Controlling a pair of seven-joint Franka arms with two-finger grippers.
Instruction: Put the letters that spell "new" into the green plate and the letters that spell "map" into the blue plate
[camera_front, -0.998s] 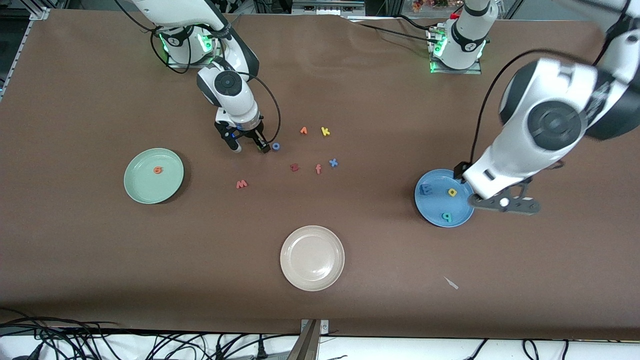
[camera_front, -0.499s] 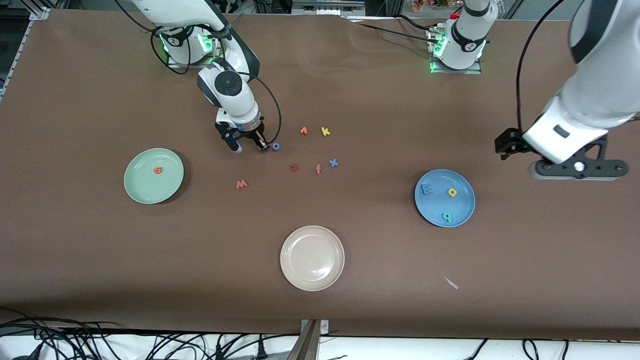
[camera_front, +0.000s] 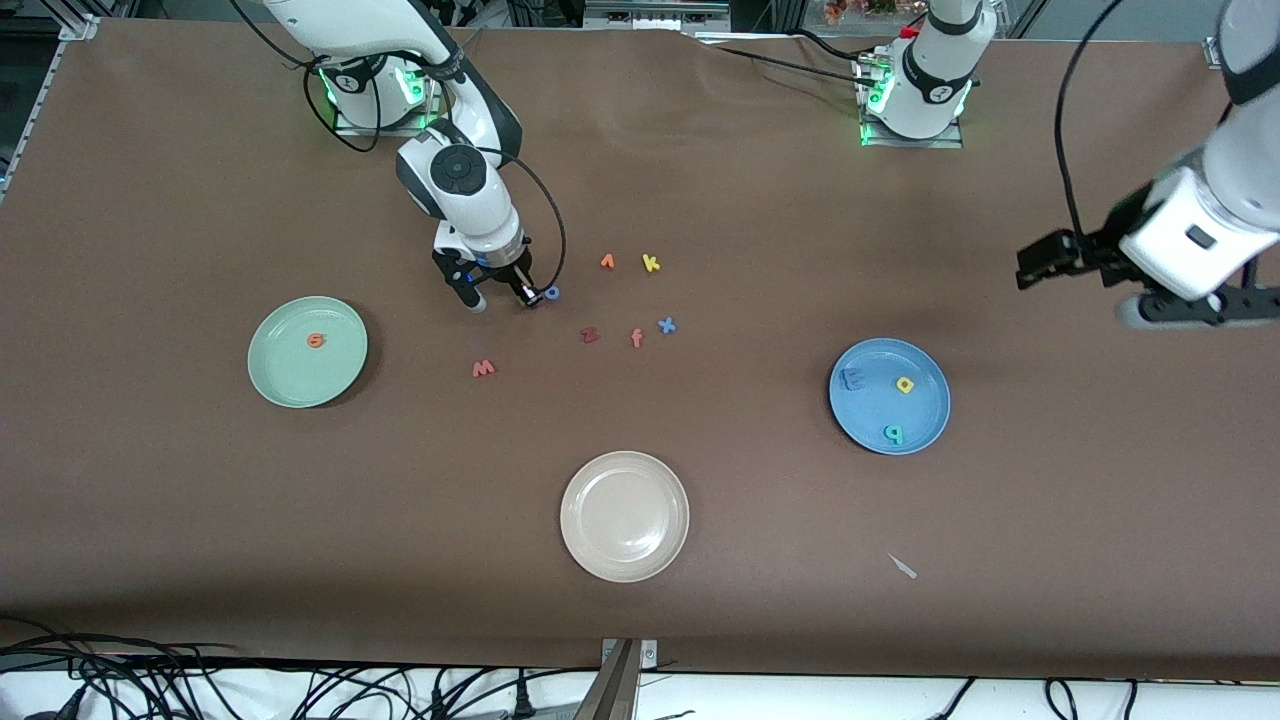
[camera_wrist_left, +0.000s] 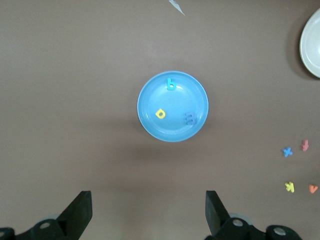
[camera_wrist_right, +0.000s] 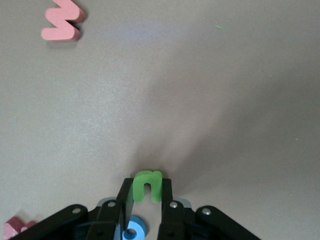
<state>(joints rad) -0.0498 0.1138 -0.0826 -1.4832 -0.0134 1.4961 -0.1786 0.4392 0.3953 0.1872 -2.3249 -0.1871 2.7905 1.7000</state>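
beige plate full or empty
Empty: the beige plate holds no letters, unlike the blue plate with three and the green plate with one.

In the front view the green "n" (camera_wrist_right: 147, 186) is hidden under the right gripper (camera_front: 522, 296), whose body also covers the edge of the blue ring letter (camera_front: 551, 293) beside it. In the right wrist view that ring (camera_wrist_right: 134, 231) is cut by the picture's edge and partly masked by a finger (camera_wrist_right: 166, 205), and a pink letter (camera_wrist_right: 15, 228) in a corner shows too little to read. The left arm runs off the front view. The beige plate (camera_wrist_left: 311, 45) is cut by the left wrist view's edge.
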